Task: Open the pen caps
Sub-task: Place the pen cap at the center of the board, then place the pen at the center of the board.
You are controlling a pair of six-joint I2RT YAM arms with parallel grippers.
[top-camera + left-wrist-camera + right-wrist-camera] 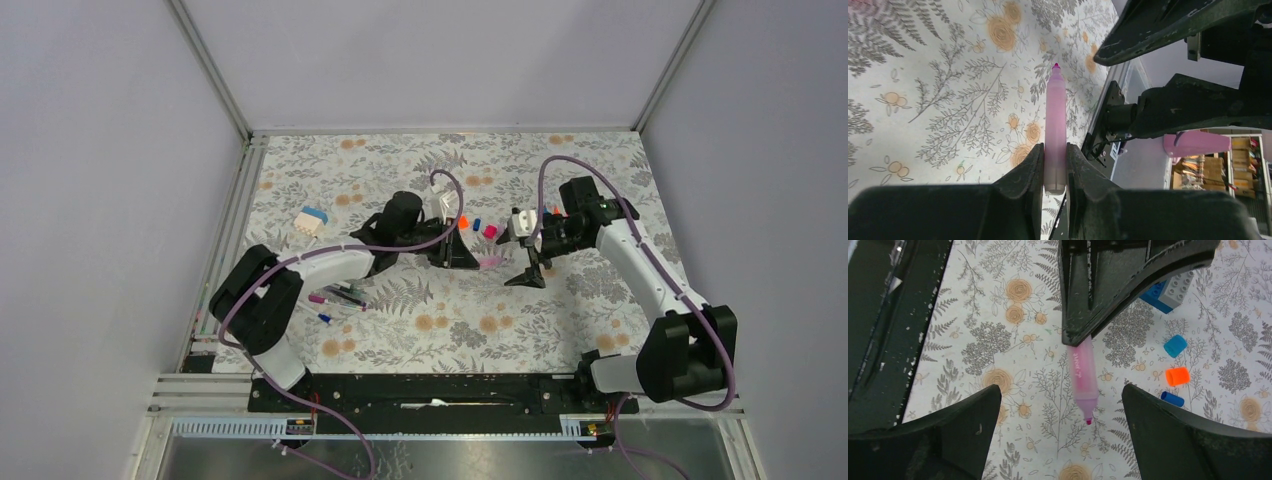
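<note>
1. Two fingers of the left gripper [1054, 150] are pressed almost together on the rear end of a pale pink translucent plastic highlighter [1055, 115]. Its bare magenta tip points away from the gripper, over the floral-printed surface [923, 100].
2. At 3 o'clock in the top view, the right gripper [1060, 390] faces that tip. Its fingers are spread wide with nothing between them, and both are apart from the highlighter.
3. A large pink object shows in the background below one finger of the right gripper in the left wrist view.
4. At about 12 o'clock from the left gripper, loose caps lie close together on the surface: a chunky blue plastic cap [1175, 346], a chunky orange plastic cap [1178, 376], a slim blue plastic cap [1173, 399] and a small magenta cap [490, 231].
5. At about 10 o'clock, well apart, sits a blue-and-grey studded block [1168, 290].
6. At about 8 o'clock, beside the left arm, lies a cluster of thin pens [335, 295].
</note>
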